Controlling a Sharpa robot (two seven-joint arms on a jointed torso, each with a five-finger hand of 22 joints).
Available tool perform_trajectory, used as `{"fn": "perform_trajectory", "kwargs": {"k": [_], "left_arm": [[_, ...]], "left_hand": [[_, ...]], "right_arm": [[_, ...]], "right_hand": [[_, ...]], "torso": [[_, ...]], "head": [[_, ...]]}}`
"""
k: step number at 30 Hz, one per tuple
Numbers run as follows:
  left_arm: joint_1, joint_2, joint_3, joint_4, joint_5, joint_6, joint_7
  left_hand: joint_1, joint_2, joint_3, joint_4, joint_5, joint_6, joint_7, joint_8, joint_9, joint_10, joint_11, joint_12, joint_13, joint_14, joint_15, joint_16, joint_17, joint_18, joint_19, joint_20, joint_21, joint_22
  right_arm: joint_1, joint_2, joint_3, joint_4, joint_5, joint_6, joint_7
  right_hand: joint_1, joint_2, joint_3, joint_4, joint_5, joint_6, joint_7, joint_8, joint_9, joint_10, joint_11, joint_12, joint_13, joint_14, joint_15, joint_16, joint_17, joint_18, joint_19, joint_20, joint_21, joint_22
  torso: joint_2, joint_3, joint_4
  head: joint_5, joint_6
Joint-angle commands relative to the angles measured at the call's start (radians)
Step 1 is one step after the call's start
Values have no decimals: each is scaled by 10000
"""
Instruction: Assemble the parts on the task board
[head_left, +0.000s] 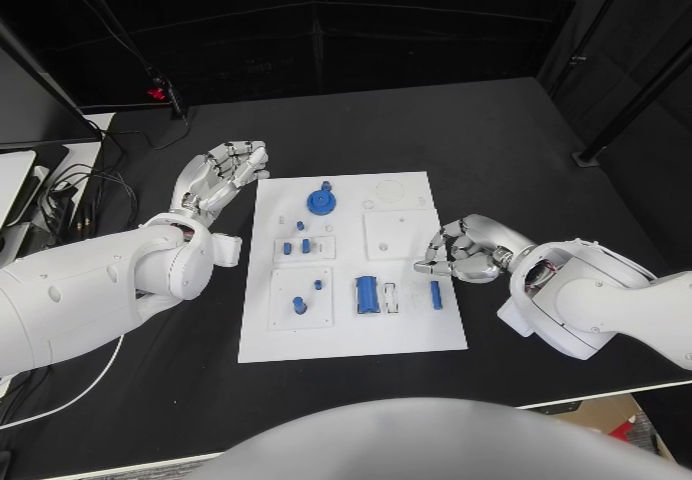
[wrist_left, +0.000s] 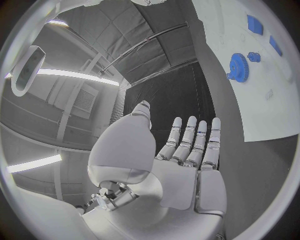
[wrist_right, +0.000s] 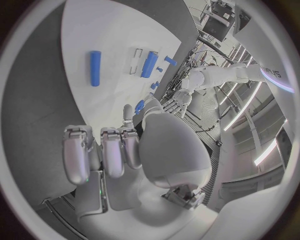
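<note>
Centrally in the head view, the white rectangular task board carries a slim blue cylindrical pin, long axis up-down, just below-left of the nearer, empty, curled right hand; left hand open, upper left.

- No text, label, brand, number or sign can be read in the head view or the left wrist view.
- The task board carries no legible print in the head view; its white surface shows only faint outlines.
- In the right wrist view, dark letters sit on the far white arm close to the circle's rim, and some can be made out, ending roughly in "US".
</note>
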Motion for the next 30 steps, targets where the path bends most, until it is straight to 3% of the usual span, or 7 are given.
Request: {"fn": "perform_trajectory", "kwargs": {"k": [1, 5, 8, 15, 23, 30], "left_arm": [[13, 7, 9, 4, 3, 79, 1058], [12, 4, 9, -1, 3, 72, 1058], [8, 1, 9, -12, 3, 72, 1060], [-7, -28, 9, 0, 3, 76, 1065], [-11, -58, 9, 18, 3, 68, 1064], [-12, -58, 9, 24, 3, 86, 1057]], "left_hand": [[-12, 121, -60, -12, 46, -94, 1421, 47, -13, -73, -30, 50, -10, -52, -16, 69, -10, -23, -14, -9, 9, -9], [-12, 121, -60, -12, 46, -94, 1421, 47, -13, -73, -30, 50, -10, -52, -16, 69, -10, -23, -14, -9, 9, -9], [-12, 121, -60, -12, 46, -94, 1421, 47, -13, -73, -30, 50, -10, -52, -16, 69, -10, -23, -14, -9, 9, -9], [-12, 121, -60, -12, 46, -94, 1421, 47, -13, -73, -30, 50, -10, -52, -16, 69, -10, -23, -14, -9, 9, -9], [-1, 136, -74, -13, 57, -104, 1422, 63, -14, -83, -29, 72, -15, -57, -15, 89, -34, -24, -18, -8, 9, -14], [0, 138, -75, -13, 58, -105, 1422, 64, -14, -84, -29, 73, -16, -58, -15, 91, -36, -24, -21, -8, 9, -18]], "right_arm": [[-16, -238, -7, 92, -279, 599, -550], [-74, -522, -10, 128, -882, 1234, -1467], [-102, -627, -12, 136, -1317, 1687, -2073], [-133, -544, -14, 131, -1856, 2425, -2792], [-172, -334, -14, 64, -2063, 2739, -3022], [-205, -98, -14, -36, -2099, 2802, -3036]], "right_hand": [[-198, -6, -136, 14, 18, -369, 113, -115, -146, 1050, 160, 25, 2633, 1058, 170, 25, 2629, -74, 1062, 174, 33, 2634], [-353, 141, -192, 32, 27, -507, 150, -12, -180, 1050, 205, 25, 2633, 1058, 235, 25, 2629, -74, 1062, 256, 33, 2634], [-499, 267, -265, 26, 89, -296, 121, 259, -159, 1050, 197, 25, 2633, 1058, 246, 25, 2629, -74, 1062, 299, 33, 2634], [-767, 322, -419, 38, 51, -127, 49, 530, -189, 1050, 139, 25, 2633, 1058, 214, 25, 2629, -74, 1062, 300, 33, 2634], [-947, 371, -499, 41, 0, 27, -20, 711, -209, 1050, 83, 25, 2633, 1058, 173, 25, 2629, -74, 1062, 274, 33, 2634], [-1000, 402, -514, 41, -13, 59, -38, 748, -222, 1050, 66, 25, 2633, 1058, 162, 25, 2629, -74, 1062, 264, 33, 2634]], "torso": [[3, 3, -1], [2, -3, -4], [-2, -3, -18], [6, 12, 13], [11, -5, -1], [9, 10, 16]], "head": [[-135, 1], [-296, 1], [-312, 1], [-388, 1], [-382, 1], [-379, 1]]}}
